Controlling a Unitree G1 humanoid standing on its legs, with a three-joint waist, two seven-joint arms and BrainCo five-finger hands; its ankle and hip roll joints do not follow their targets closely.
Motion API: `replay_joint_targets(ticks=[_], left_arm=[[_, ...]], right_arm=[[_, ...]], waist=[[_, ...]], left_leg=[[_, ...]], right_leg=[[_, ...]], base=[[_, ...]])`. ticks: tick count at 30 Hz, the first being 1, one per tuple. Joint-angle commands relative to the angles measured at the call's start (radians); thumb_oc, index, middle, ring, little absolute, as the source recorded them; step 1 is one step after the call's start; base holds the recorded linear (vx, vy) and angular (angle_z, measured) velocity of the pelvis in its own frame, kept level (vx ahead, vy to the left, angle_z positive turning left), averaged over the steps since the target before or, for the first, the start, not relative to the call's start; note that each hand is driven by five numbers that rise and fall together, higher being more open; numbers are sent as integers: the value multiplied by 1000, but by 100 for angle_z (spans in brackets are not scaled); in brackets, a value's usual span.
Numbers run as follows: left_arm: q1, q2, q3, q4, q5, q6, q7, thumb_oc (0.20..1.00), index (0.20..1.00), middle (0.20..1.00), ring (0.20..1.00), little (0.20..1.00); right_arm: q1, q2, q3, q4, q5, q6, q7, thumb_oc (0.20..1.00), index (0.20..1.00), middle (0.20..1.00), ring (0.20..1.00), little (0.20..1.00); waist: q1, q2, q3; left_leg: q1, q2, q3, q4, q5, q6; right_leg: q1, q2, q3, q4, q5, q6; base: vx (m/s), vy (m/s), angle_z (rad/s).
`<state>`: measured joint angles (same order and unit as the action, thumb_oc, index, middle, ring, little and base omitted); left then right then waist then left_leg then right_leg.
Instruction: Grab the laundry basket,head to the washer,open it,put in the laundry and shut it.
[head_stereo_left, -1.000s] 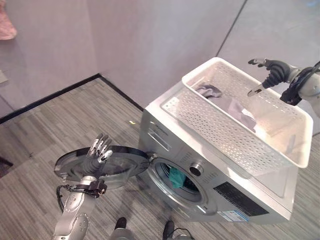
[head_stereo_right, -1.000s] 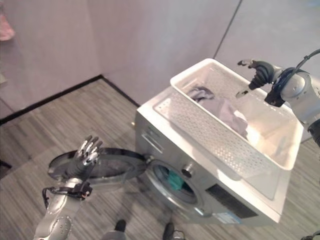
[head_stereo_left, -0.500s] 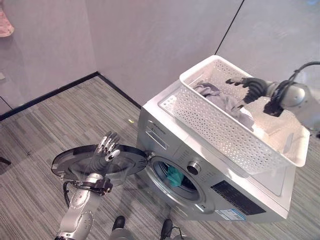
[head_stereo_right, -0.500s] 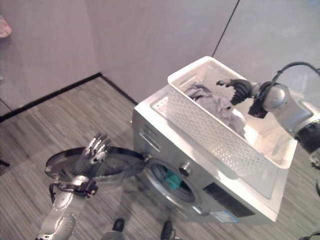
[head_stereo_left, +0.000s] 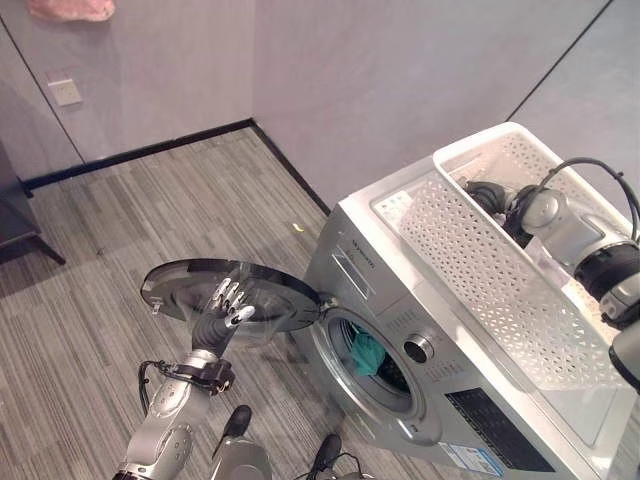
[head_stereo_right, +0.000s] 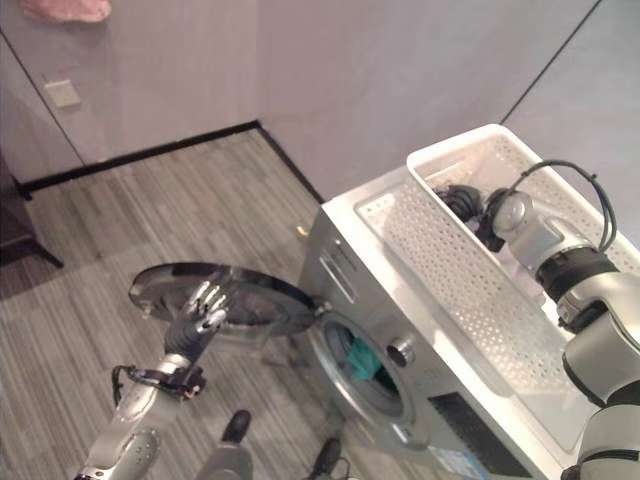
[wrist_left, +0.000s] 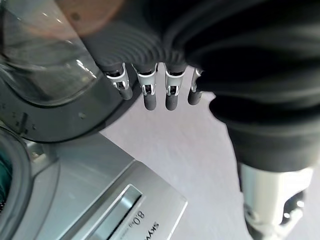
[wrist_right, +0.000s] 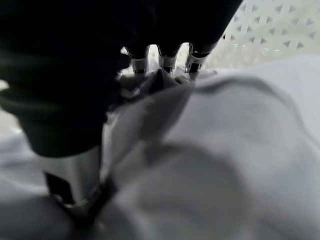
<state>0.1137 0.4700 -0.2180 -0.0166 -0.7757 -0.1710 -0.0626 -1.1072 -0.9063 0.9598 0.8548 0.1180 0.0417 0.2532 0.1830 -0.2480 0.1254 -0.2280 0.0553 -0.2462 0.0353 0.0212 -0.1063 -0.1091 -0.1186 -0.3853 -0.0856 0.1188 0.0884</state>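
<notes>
The white perforated laundry basket (head_stereo_left: 500, 260) stands on top of the silver washer (head_stereo_left: 365, 265). My right hand (head_stereo_left: 486, 196) reaches down inside the basket at its far end and is sunk into the grey laundry (wrist_right: 225, 150). The washer's round glass door (head_stereo_left: 185, 283) is swung wide open to the left. A green cloth (head_stereo_left: 366, 353) lies in the drum opening. My left hand (head_stereo_left: 222, 312) is open, its straight fingers (wrist_left: 150, 95) up against the door's inner side.
The washer stands close to a grey wall corner with black skirting (head_stereo_left: 150, 152). A wall socket (head_stereo_left: 67, 92) and a pink item (head_stereo_left: 70, 8) are on the left wall. Dark furniture (head_stereo_left: 15, 215) stands at the far left. Striped floor (head_stereo_left: 120, 230) spreads before the door.
The camera has shifted. My right hand has gone from above the basket down into it, onto the grey laundry. The left hand stays by the open door.
</notes>
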Motion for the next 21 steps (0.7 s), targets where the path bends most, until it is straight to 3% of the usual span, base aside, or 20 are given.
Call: replay_joint_targets(ticks=[1,6,7,8,9,10,21], left_arm=[[-78,42,-3,-94,-2,-34,-20,1000,1000,1000,1000,1000],[-99,35,-34,-82,-2,-37,-27,1000,1000,1000,1000,1000],[-102,35,-38,-83,-2,-37,-28,1000,1000,1000,1000,1000],[-106,33,-48,-82,-2,-37,-30,1000,1000,1000,1000,1000],[-112,31,-57,-79,-2,-38,-32,1000,1000,1000,1000,1000],[-116,31,-63,-75,-2,-38,-32,1000,1000,1000,1000,1000],[-143,19,-84,-66,12,-36,-11,1000,1000,1000,1000,1000]], right_arm=[[-47,-38,64,34,-104,8,19,1000,1000,1000,1000,1000],[124,-35,50,32,-167,15,96,1000,1000,1000,1000,1000],[151,-38,44,28,-166,17,107,555,555,555,555,555],[182,-43,34,11,-160,20,115,263,263,263,263,263],[197,-45,28,-3,-150,22,122,263,263,263,263,263],[206,-46,23,-7,-144,22,124,200,200,200,200,200],[177,24,-25,39,-132,23,59,200,200,200,200,200]], waist=[[47,9,83],[69,12,108],[70,14,110],[72,16,113],[72,19,115],[73,20,117],[54,37,113]], left_leg=[[25,19,61,-64,-22,49],[-6,14,39,-67,-11,43],[-8,14,37,-68,-10,42],[-11,14,35,-69,-8,41],[-11,13,34,-71,-7,41],[-14,13,34,-71,-6,42],[-5,12,53,-86,-2,49]], right_leg=[[82,-70,-28,53,-90,72],[71,-65,-52,48,-99,68],[70,-65,-54,47,-100,68],[69,-65,-56,46,-101,68],[68,-65,-56,45,-103,68],[66,-66,-56,45,-104,68],[57,-70,-36,38,-101,66]], base=[[-2,-60,19],[1,-44,20],[8,-29,7],[0,0,0],[0,0,0],[0,0,0],[-1,2,-1]])
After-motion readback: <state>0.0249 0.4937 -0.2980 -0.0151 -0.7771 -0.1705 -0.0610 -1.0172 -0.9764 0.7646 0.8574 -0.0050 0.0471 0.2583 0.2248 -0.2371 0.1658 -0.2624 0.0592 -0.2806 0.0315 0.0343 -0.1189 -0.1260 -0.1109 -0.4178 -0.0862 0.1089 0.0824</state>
